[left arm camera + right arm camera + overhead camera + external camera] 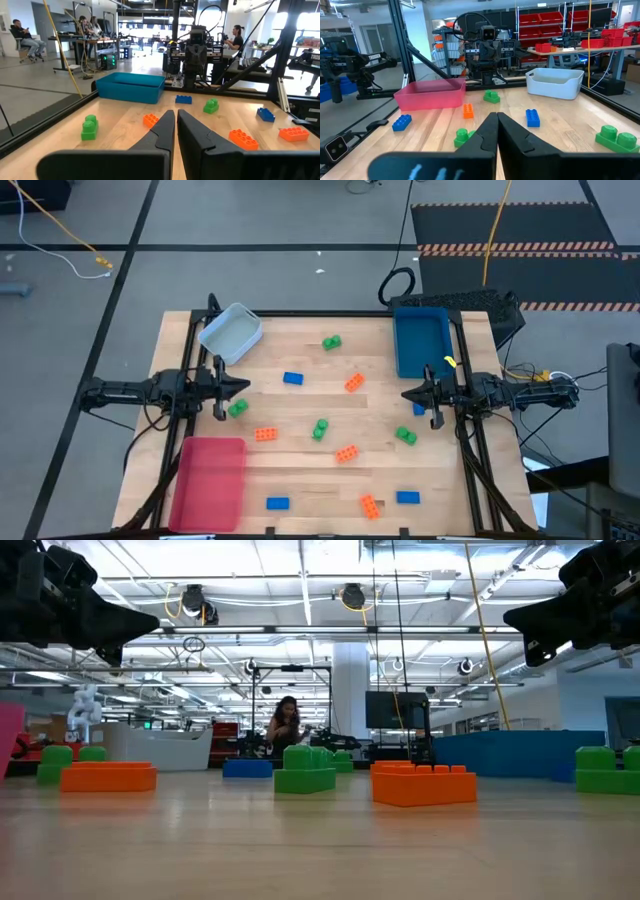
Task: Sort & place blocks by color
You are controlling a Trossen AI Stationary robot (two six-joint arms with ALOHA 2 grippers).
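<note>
Left claw (243, 385): closed on nothing, hovering above the worktop's (300, 410) left side; a green block (237, 409) sits just beside it.
Pale tray (231, 333): far-left corner; you see nothing in it.
Red tray (208, 482): near-left corner; no block inside.
Blocks, left part: orange block (265, 434), blue block (292, 378) and another blue block (277, 503), all loose on the wood.
Blocks, middle: green ones (331, 342) and (320, 428), orange ones (354, 383), (346, 453) and (369, 505), all loose.
Blocks, right part: green block (405, 436) and blue block (407, 498) loose; one more blue one (418, 409) is partly hidden under the right arm.
Blue tray (420, 340): far-right corner; looks bare inside, though a blue block would be hard to spot in there.
Right claw (406, 394): closed, holding nothing, hovering just short of the blue tray.
Progress: judged at the very start, no block sorted that you can see.
Left to do: every block you can see still needs picking and placing by colour.
</note>
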